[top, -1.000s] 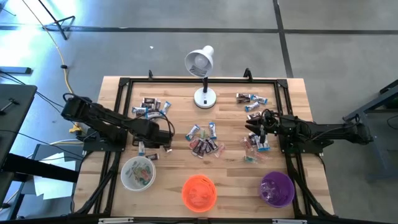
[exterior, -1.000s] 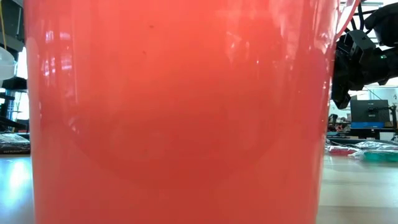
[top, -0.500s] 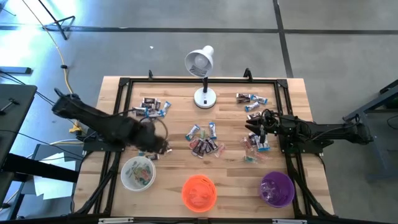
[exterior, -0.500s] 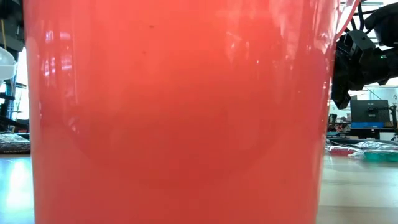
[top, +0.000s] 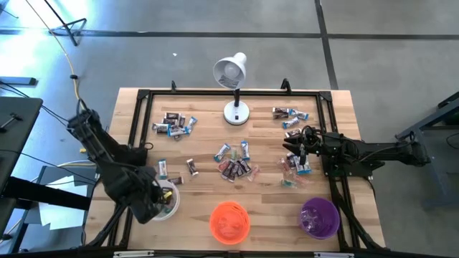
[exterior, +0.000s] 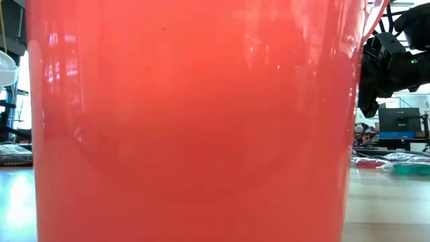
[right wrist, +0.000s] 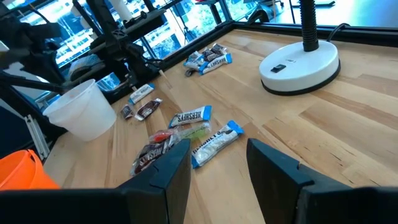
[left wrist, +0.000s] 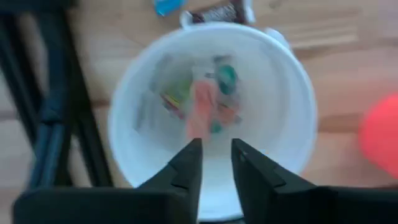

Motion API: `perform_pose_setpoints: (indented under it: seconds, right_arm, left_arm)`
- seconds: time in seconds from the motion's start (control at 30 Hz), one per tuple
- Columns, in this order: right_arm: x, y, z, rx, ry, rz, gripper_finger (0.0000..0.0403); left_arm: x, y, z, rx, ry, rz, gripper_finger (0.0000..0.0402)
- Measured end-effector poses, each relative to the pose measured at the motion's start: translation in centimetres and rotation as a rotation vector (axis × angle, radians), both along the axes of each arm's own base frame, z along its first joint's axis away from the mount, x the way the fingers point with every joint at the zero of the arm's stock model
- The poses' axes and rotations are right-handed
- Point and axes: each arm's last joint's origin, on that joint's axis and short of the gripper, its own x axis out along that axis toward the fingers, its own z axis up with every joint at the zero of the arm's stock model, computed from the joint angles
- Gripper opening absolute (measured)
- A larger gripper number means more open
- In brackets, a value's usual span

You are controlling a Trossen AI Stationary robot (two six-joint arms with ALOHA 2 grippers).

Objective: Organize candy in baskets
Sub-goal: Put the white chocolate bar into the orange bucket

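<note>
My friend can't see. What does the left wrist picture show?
The left gripper hangs over the white basket, its two dark fingers slightly apart and empty. Several candies lie blurry inside. A sliver of the orange basket shows at the edge.

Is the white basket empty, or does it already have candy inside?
Not empty. The left wrist view looks down into the white basket, and several candies lie on its bottom, with orange, green and yellowish wrappers.

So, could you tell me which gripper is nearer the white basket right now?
Left. The left gripper hangs directly above the white basket, jaws slightly apart. The right gripper is far across the table, over the candy by the right edge.
</note>
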Motion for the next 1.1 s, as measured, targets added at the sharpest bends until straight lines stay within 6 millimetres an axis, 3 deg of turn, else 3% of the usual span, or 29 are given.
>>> perform_pose_setpoints:
  seconds: [0.2,0.47,0.73,1.1]
  right_arm:
    - [0.0,0.0,0.0,0.000,0.000,0.001,0.0152]
    - [0.0,0.0,0.0,0.001,0.000,0.004,0.0152]
    - [0.0,0.0,0.0,0.001,0.000,0.004,0.0152]
    - [0.0,0.0,0.0,0.001,0.000,0.003,0.0152]
  left_arm:
    - [0.1,0.0,-0.3,0.064,-0.006,-0.080,0.0125]
    - [0.3,0.7,-0.2,0.244,-0.096,-0.174,0.0128]
    - [0.7,3.0,-0.1,0.365,0.003,-0.114,0.0128]
    - [2.1,5.4,-2.2,0.356,0.089,0.007,0.0128]
